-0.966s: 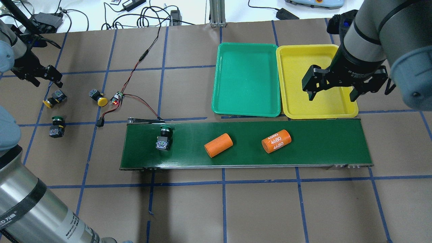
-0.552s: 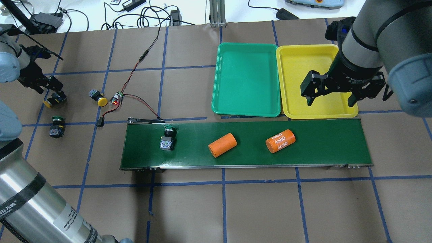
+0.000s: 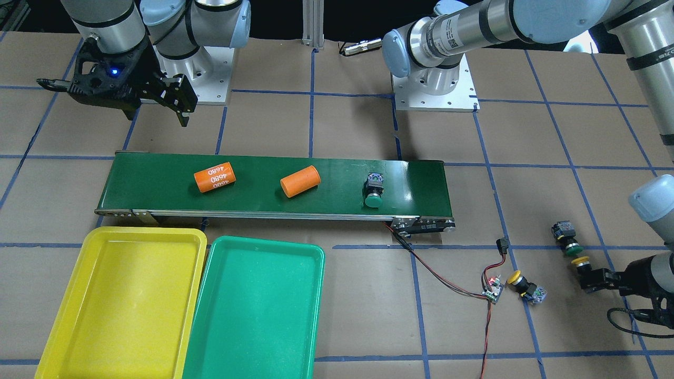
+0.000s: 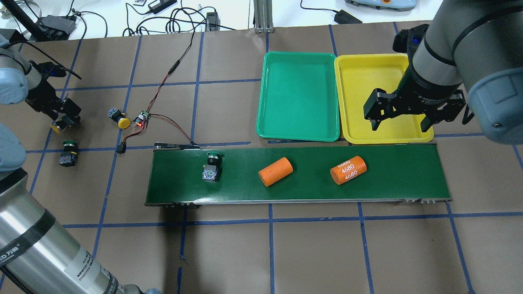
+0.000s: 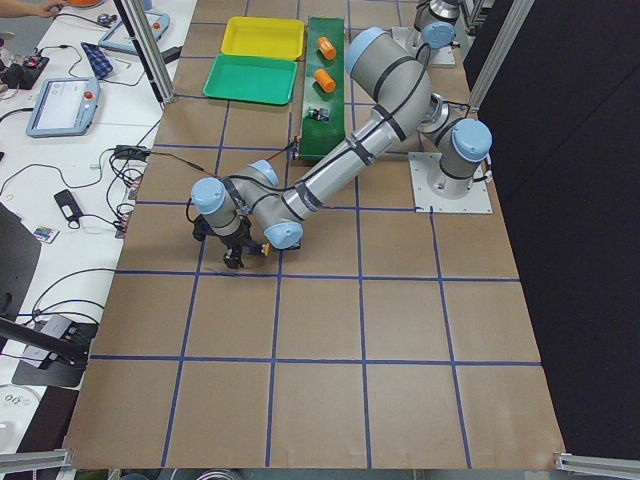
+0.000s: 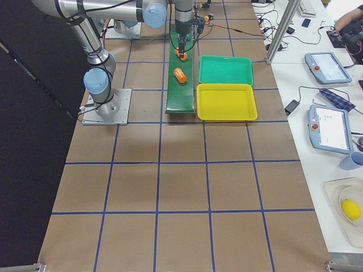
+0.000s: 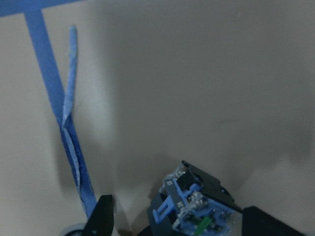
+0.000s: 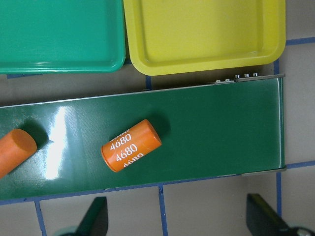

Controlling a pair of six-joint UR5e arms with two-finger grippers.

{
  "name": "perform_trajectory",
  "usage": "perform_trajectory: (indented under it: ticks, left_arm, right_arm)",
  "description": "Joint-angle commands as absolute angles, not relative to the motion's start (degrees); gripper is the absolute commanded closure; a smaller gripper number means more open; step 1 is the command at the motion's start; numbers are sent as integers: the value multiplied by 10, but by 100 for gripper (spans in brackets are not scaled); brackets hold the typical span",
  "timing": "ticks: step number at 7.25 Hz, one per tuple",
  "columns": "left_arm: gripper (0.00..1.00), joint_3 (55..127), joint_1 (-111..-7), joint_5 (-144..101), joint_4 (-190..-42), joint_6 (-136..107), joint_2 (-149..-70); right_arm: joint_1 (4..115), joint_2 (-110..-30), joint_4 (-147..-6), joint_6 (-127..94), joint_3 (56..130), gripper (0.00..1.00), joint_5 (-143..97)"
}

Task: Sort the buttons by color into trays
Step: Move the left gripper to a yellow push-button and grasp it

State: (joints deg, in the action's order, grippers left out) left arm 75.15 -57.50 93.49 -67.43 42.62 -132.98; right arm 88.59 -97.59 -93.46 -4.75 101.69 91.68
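A yellow-capped button (image 4: 61,122) lies at the far left, and my left gripper (image 4: 62,111) is open and low around it. The left wrist view shows its grey contact block (image 7: 194,206) between the spread fingers (image 7: 101,219). A second yellow button (image 4: 117,117) lies beside a small circuit board. One green-capped button (image 4: 68,153) lies on the paper, another (image 4: 211,165) on the belt. My right gripper (image 4: 402,122) is open and empty high above the belt's right part. The green tray (image 4: 298,98) adjoins the yellow tray. Both trays hold nothing.
A long dark-green conveyor belt (image 4: 388,175) carries a plain orange cylinder (image 4: 276,171) and one marked 4680 (image 4: 348,170). A lit circuit board (image 4: 142,118) with red and black wires runs to the belt's left end. Cables lie at the far edge.
My left gripper has moved onto the far-left yellow button. The green button and both orange cylinders have travelled right on the belt. My right gripper has shifted slightly toward the belt.
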Motion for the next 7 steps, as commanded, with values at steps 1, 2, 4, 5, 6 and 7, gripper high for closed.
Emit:
perform_trajectory:
  ticks: [1,2,4,5,6,7]
  left_arm:
    - [4,758,-575,933,-678,426,-1331]
    - [4,760,-575,933,-678,425,-1331]
    - [4,765,-575,920,-679,422,-1332]
    - [11,765,-573,919,-679,421,-1331]
    - [34,765,-576,920,-694,395,-1327]
    - [62,764,-577,921,-702,388,-1322]
  right_arm:
    - [887,-976,-933,-47,1018,0,916]
    - [886,-976,-933,-47,1018,0,916]
    - [886,-974,-935,-47,1019,0,915]
    - [886,-975,-933,-47,1019,0,916]
    - [886,-975,-941,-47,1019,0,914]
    - [886,-973,-941,-47,1019,0,914]
